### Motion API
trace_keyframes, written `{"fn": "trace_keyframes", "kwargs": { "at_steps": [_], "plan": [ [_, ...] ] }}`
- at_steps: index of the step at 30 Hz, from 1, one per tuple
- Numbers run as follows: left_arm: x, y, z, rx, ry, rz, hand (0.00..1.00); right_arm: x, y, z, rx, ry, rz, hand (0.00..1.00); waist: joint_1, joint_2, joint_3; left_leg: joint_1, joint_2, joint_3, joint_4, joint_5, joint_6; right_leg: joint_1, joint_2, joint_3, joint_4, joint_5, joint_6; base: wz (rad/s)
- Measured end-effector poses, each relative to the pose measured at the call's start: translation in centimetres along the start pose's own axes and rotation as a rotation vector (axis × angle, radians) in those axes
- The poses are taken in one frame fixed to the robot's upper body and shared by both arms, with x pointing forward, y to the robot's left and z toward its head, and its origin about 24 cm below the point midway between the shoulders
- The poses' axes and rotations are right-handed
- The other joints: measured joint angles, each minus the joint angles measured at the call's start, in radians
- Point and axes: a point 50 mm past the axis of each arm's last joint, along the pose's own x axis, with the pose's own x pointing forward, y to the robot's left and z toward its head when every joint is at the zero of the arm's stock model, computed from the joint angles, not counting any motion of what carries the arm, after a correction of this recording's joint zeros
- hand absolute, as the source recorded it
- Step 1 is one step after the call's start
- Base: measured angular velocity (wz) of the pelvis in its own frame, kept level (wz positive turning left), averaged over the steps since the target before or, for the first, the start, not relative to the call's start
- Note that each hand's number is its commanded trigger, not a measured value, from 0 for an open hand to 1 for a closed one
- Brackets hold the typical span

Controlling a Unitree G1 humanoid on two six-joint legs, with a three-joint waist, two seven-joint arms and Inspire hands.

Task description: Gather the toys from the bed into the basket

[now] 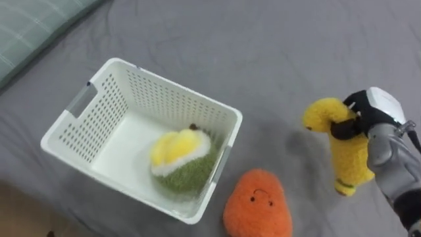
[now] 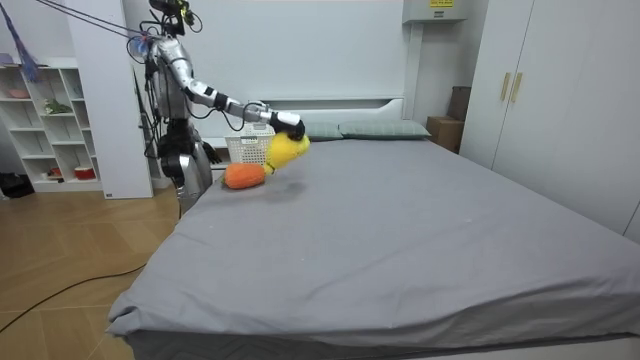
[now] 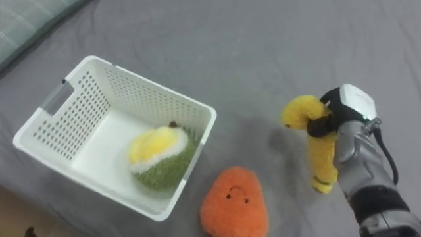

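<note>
My right hand [image 1: 368, 118] [image 3: 342, 112] [image 2: 288, 125] is shut on a yellow banana-shaped plush toy [image 1: 342, 145] [image 3: 316, 141] [image 2: 285, 150] and holds it lifted above the grey bed, to the right of the white perforated basket [image 1: 85, 125] [image 3: 66, 112] [image 2: 248, 148]. Inside the basket lies a yellow and green plush toy [image 1: 181, 161] [image 3: 161, 158]. An orange plush toy with a small face [image 1: 258, 204] [image 3: 233, 204] [image 2: 243, 176] rests on the sheet beside the basket's near right corner.
A pale checked pillow [image 1: 33, 29] [image 3: 23, 20] lies at the upper left. I stand at the bed's side near its head, as the room view shows, with a white shelf unit [image 2: 45, 125] behind. Open grey sheet [image 1: 263, 52] stretches beyond the basket.
</note>
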Motion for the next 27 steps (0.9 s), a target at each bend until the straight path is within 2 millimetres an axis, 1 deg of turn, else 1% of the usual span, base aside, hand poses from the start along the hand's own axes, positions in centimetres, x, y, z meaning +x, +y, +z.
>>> {"fn": "trace_keyframes", "kwargs": {
  "at_steps": [1,2,3,4,5,6,7,8,10,12,13,14,18,19,20,23,24,26,27],
  "plan": [
    [-0.1,0.0,-0.1,-0.007,0.007,0.000,0.00,-0.2,-0.5,1.1,0.000,-0.053,-0.014,1.00,-0.003,0.001,-0.0009,0.013,0.001,0.006,-0.002,-0.001,0.000,0.010,0.001,0.009,0.000,0.000,0.000,-0.21],
    [0.1,0.1,0.2,-0.015,0.000,0.005,0.00,-0.5,-1.0,2.3,0.006,-0.104,-0.033,1.00,-0.005,0.002,-0.0017,0.016,0.003,0.010,-0.006,-0.001,0.000,0.012,0.005,0.018,0.002,0.000,0.000,-0.16],
    [0.1,0.1,0.3,-0.019,0.000,0.006,0.00,-0.7,-1.3,2.9,0.013,-0.132,-0.042,1.00,-0.006,0.002,-0.0014,0.017,0.003,0.011,-0.009,-0.001,0.000,0.013,0.006,0.021,0.003,0.001,-0.001,-0.12],
    [0.1,0.1,0.3,-0.025,0.001,0.004,0.00,-0.9,-1.7,3.9,0.022,-0.181,-0.054,1.00,-0.006,0.006,-0.0023,0.022,0.003,0.013,-0.008,-0.001,0.000,0.015,0.008,0.033,0.004,0.002,-0.002,-0.10],
    [0.0,-0.1,0.4,-0.027,0.001,0.000,0.00,-1.1,-2.0,4.7,0.026,-0.213,-0.055,1.00,-0.005,0.012,-0.0052,0.030,0.003,0.014,-0.009,-0.001,0.000,0.022,0.010,0.040,0.007,0.003,-0.003,-0.10],
    [0.0,-0.2,0.4,-0.029,0.002,-0.002,0.00,-1.2,-2.2,5.0,0.026,-0.227,-0.056,1.00,-0.004,0.014,-0.0084,0.031,0.003,0.015,-0.009,-0.001,0.000,0.023,0.010,0.041,0.007,0.004,-0.002,-0.06],
    [-0.1,-0.4,0.4,-0.029,0.000,-0.006,0.00,-1.5,-2.6,5.8,0.015,-0.258,-0.065,1.00,-0.008,0.020,-0.0091,0.038,0.002,0.015,-0.008,0.000,0.000,0.029,0.010,0.041,0.007,0.005,-0.002,0.00],
    [-0.1,-0.5,0.4,-0.029,0.000,-0.007,0.00,-1.6,-2.8,6.2,0.008,-0.274,-0.069,1.00,-0.009,0.021,-0.0079,0.042,0.002,0.014,-0.008,0.000,0.000,0.033,0.010,0.039,0.007,0.006,-0.002,0.00],
    [-0.2,-0.5,0.4,-0.028,0.004,-0.007,0.00,-2.4,-3.4,7.9,0.027,-0.346,-0.070,1.00,-0.010,0.022,-0.0086,0.053,0.002,0.011,-0.008,0.000,-0.001,0.044,0.012,0.036,0.007,0.006,-0.002,0.03],
    [-0.3,-0.8,0.6,-0.028,0.004,-0.014,0.00,-2.9,-3.8,9.1,0.045,-0.395,-0.067,1.00,-0.010,0.022,-0.0083,0.063,0.002,0.012,-0.013,0.000,-0.001,0.053,0.012,0.037,0.005,0.006,-0.002,0.00],
    [-0.4,-1.0,0.8,-0.033,0.002,-0.016,0.00,-3.2,-4.1,9.8,0.060,-0.424,-0.066,1.00,-0.004,0.021,-0.0095,0.066,0.002,0.012,-0.014,0.001,-0.001,0.054,0.012,0.038,0.006,0.005,-0.002,-0.03],
    [-0.4,-1.1,0.9,-0.034,-0.002,-0.020,0.00,-3.6,-4.2,10.7,0.080,-0.455,-0.068,1.00,0.000,0.019,-0.0090,0.069,0.002,0.014,-0.018,0.004,-0.001,0.054,0.012,0.040,0.006,0.005,-0.002,-0.05],
    [-0.4,-1.3,1.3,-0.038,-0.010,-0.023,0.00,-4.2,-3.4,12.6,0.138,-0.503,-0.025,1.00,0.019,0.019,-0.0069,0.094,0.003,0.012,-0.031,0.005,-0.001,0.076,0.013,0.042,0.005,0.005,-0.001,0.00],
    [-0.3,-1.2,1.5,-0.027,-0.019,-0.020,0.00,-4.3,-3.2,13.3,0.131,-0.523,-0.006,1.00,0.024,0.018,-0.0040,0.094,0.002,0.012,-0.032,0.005,-0.001,0.076,0.013,0.042,0.004,0.004,-0.001,0.00],
    [-0.3,-1.2,1.6,-0.014,-0.025,-0.018,0.00,-4.3,-3.1,13.6,0.127,-0.534,0.005,1.00,0.027,0.018,-0.0029,0.094,0.002,0.012,-0.033,0.004,-0.001,0.075,0.013,0.042,0.003,0.004,-0.001,0.00],
    [-0.3,-1.2,1.9,0.035,-0.046,-0.013,0.00,-4.8,-2.0,14.8,0.157,-0.562,0.073,1.00,0.063,0.014,-0.0024,0.090,0.002,0.011,-0.039,0.004,-0.001,0.068,0.013,0.040,0.002,0.004,0.000,0.00],
    [-0.3,-1.3,1.9,0.036,-0.047,-0.015,0.00,-4.8,-1.8,15.0,0.166,-0.565,0.088,1.00,0.067,0.013,-0.0022,0.089,0.002,0.010,-0.040,0.004,-0.001,0.068,0.013,0.038,0.002,0.004,0.000,0.06],
    [-0.4,-1.6,2.0,0.052,-0.049,-0.024,0.00,-5.3,-0.8,16.1,0.202,-0.584,0.140,1.00,0.089,0.014,-0.0019,0.091,0.002,0.007,-0.037,0.004,-0.001,0.069,0.013,0.035,0.002,0.004,0.001,0.04],
    [-0.5,-1.7,2.0,0.055,-0.050,-0.027,0.00,-5.4,-0.5,16.4,0.206,-0.593,0.155,1.00,0.091,0.014,-0.0019,0.090,0.002,0.005,-0.037,0.004,-0.001,0.069,0.013,0.033,0.002,0.004,0.001,0.09]
  ]
}}
